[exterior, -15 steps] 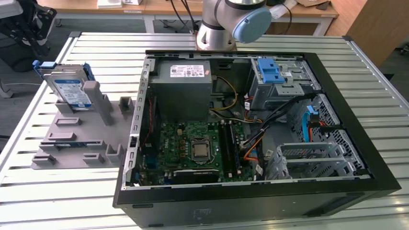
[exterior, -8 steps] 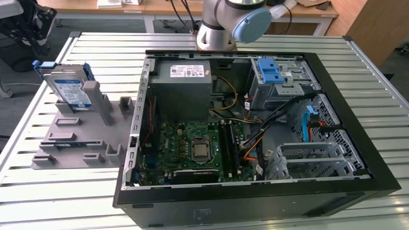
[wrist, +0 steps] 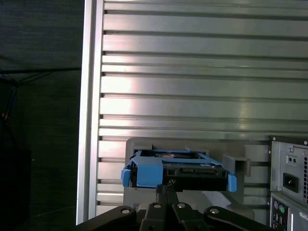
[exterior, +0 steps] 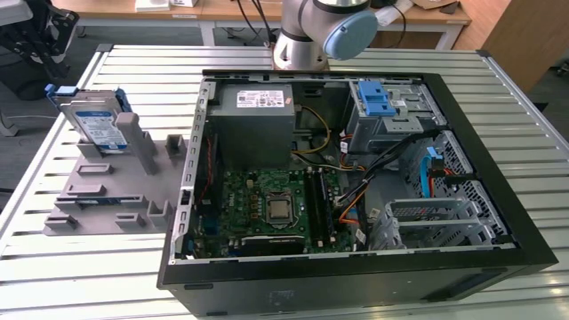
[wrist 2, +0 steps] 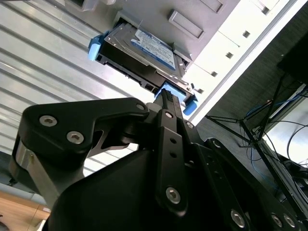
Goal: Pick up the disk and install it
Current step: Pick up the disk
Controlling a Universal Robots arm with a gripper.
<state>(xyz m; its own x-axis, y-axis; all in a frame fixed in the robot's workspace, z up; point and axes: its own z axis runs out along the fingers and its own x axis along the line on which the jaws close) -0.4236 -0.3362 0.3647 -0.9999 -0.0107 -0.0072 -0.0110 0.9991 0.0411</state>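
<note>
Disk stood upright in the grey holder, near the slatted table's edge at the exterior view's left.
We saw bare slats around the holder and the open computer case just beside it on the right. The holder's slot hid the disk's lower part. In the first wrist view the gripper hung close to the disk's end, fingers drawn together on nothing; whether it touched, we could not tell.

Robotics lab: slatted aluminium bench, opened computer case, cabled desks.
</note>
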